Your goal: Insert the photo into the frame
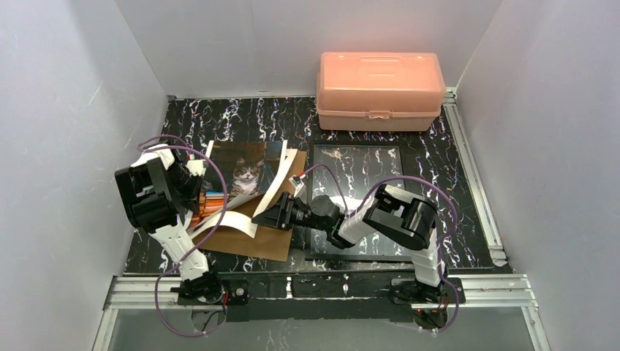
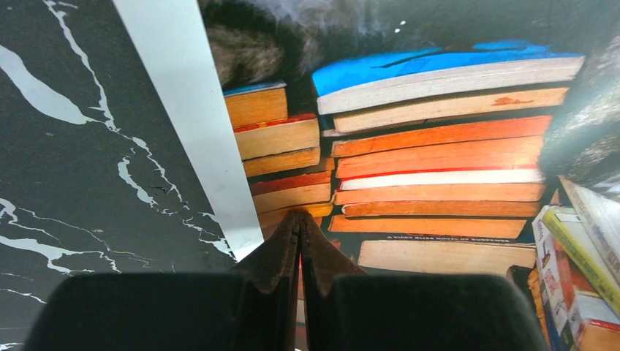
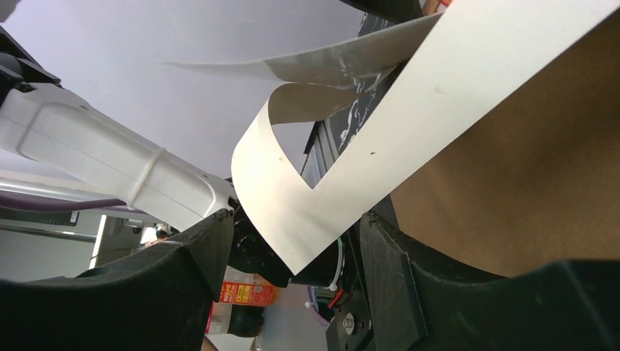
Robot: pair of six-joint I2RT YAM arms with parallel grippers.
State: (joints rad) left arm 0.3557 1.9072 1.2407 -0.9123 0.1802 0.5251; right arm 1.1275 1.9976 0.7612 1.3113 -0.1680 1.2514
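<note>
Photo, where do we have it?
— Left of centre in the top view, lifted and curled above the brown backing board, not in the frame. Our left tool is pinched shut on its edge, by the printed books.
— And further right?
— Our right tool stands wide. The photo's white curl hangs between its fingers, ungripped. Right of centre the frame lies flat on the tabletop, its pane bare. The pink box sits behind it, upper right.
— How far along are we?
— Early, we judge. The backing is out, but we have yet to flatten the photo, lay it in the frame and close it.
</note>
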